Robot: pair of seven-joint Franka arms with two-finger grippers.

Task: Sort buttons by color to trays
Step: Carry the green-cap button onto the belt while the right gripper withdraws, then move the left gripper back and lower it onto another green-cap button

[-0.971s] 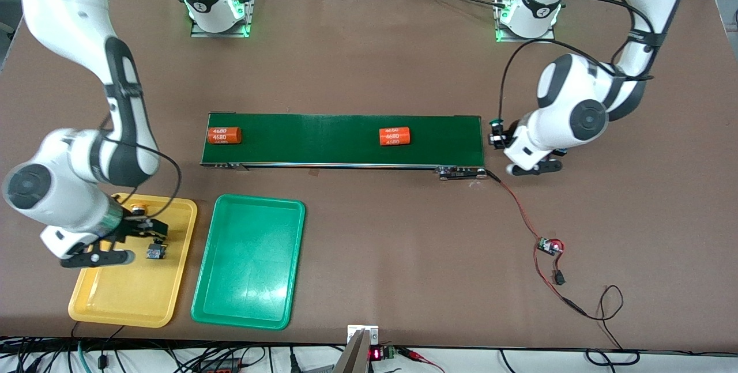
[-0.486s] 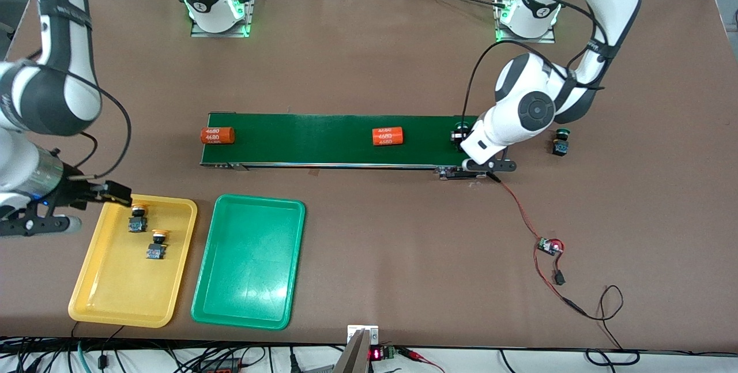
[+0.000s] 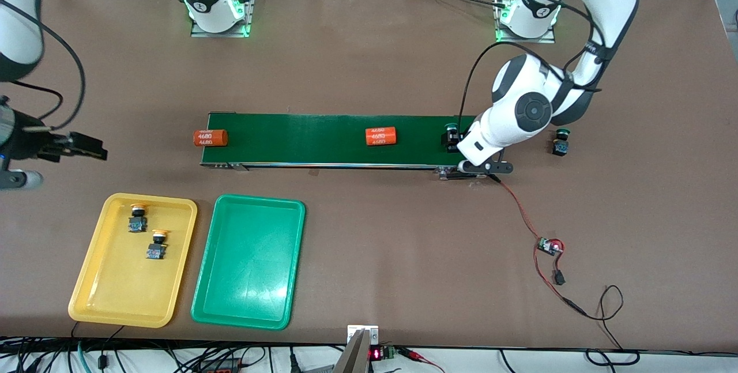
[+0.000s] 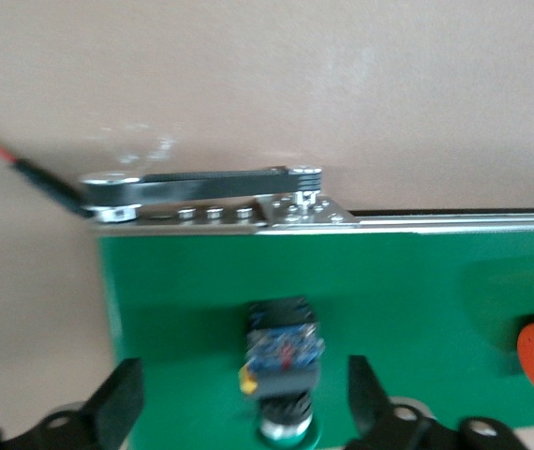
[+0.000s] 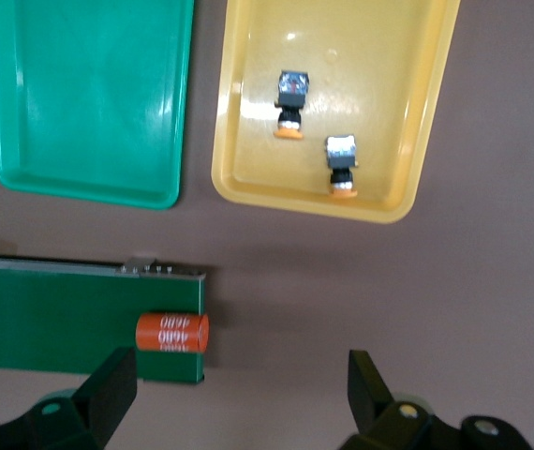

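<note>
Two yellow-capped buttons (image 3: 137, 217) (image 3: 157, 244) lie in the yellow tray (image 3: 92, 298); they also show in the right wrist view (image 5: 291, 103) (image 5: 342, 167). The green tray (image 3: 248, 298) beside it holds nothing. One green-capped button (image 3: 450, 134) lies on the belt's end by the left arm; in the left wrist view it (image 4: 284, 361) sits between the fingers, just released. My left gripper (image 3: 456, 142) (image 4: 244, 403) is open around it. A second green-capped button (image 3: 560, 143) stands on the table off that end. My right gripper (image 3: 92, 148) (image 5: 239, 389) is open and empty, over bare table off the belt's other end.
The dark-green conveyor belt (image 3: 300, 142) carries two orange "4680" cylinders, one mid-belt (image 3: 381, 136) and one overhanging the end by the right arm (image 3: 210, 138) (image 5: 171, 332). A red wire and small circuit board (image 3: 549, 245) lie on the table toward the left arm's end.
My right gripper left the yellow tray and rose clear of it. My left gripper moved from off the belt's end to over it, with a green-capped button. Both cylinders drifted toward the right arm's end.
</note>
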